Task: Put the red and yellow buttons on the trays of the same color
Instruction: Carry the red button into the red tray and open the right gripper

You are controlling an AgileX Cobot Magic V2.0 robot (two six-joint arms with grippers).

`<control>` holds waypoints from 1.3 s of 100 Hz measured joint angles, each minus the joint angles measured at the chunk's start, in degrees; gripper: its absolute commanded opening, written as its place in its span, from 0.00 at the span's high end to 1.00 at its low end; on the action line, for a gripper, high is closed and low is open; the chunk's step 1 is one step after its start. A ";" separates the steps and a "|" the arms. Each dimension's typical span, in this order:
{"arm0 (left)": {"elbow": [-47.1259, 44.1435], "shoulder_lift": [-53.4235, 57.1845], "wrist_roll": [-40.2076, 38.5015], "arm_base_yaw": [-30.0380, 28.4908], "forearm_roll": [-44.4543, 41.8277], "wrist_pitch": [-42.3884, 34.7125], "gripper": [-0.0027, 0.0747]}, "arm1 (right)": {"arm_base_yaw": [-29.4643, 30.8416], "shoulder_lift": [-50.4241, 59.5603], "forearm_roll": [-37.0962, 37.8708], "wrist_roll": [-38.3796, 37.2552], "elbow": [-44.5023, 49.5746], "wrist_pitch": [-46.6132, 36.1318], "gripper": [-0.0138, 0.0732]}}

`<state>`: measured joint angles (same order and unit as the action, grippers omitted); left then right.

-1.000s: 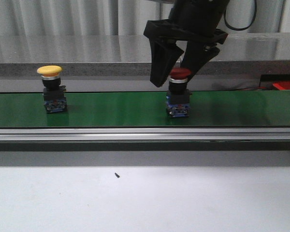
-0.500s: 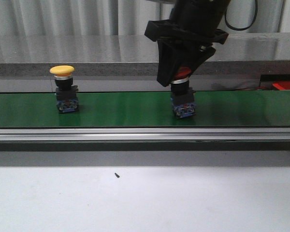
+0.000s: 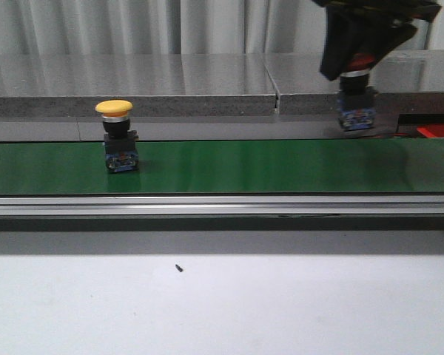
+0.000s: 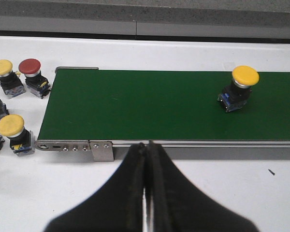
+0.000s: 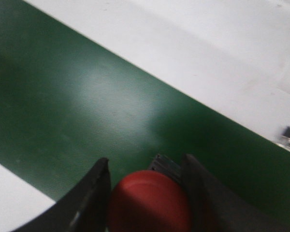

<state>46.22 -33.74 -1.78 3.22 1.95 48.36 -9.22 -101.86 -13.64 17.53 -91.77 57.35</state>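
The right gripper was clamped on the cap of a red button, holding it clear above the green conveyor belt at the front view's two o'clock; in the right wrist view the red cap sat pinched between the two black fingers. A yellow button stood upright on the belt at about nine o'clock, well apart from the lifted one. The left gripper hung over the white table just beside the belt's near rail, its fingers pressed together and holding nothing. Spare red and yellow buttons lay on the table beyond the belt's end.
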 measured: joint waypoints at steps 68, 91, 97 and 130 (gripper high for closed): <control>0.00 0.00 0.00 0.00 0.00 0.00 0.99 | 27.40 -0.68 0.10 -1.27 0.00 -7.60 0.57; 0.00 0.00 0.00 0.00 0.00 0.00 0.99 | 28.93 -5.54 -0.21 -2.81 0.00 -12.43 0.57; 0.00 0.00 0.00 0.00 0.00 0.00 0.99 | 29.03 -7.22 -0.36 -3.20 0.00 -13.99 0.57; 0.00 0.00 0.00 0.00 0.00 0.00 0.99 | 29.06 -14.03 -5.23 -3.56 0.00 -21.45 0.57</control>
<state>46.22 -33.74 -1.78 3.22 1.95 48.36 19.83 -115.89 -18.87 13.97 -91.77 35.90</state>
